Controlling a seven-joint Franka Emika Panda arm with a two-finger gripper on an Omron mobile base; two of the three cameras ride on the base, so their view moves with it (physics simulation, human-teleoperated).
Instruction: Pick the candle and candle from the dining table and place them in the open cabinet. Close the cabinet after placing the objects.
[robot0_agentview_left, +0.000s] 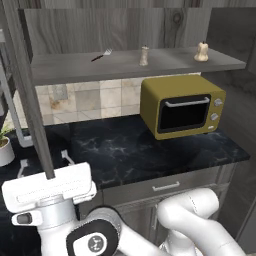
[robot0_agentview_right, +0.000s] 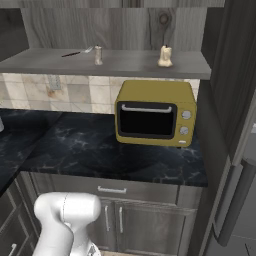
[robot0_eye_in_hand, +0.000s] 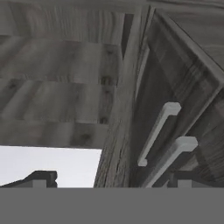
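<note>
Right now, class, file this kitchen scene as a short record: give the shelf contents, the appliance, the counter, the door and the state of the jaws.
shelf contents: candle at the right end, upright; a second small pale item mid-shelf; a fork to its left
appliance: yellow microwave, door shut, under the shelf
counter: black marbled top, drawer below
cabinet door: grey door with bar handles, seen from the hand view
jaws: open, holding nothing

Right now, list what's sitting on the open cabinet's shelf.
On the cabinet shelf: a candle at the right, a second candle mid-shelf, a fork to its left. The shelf's far left end is hidden behind the door edge.
</note>
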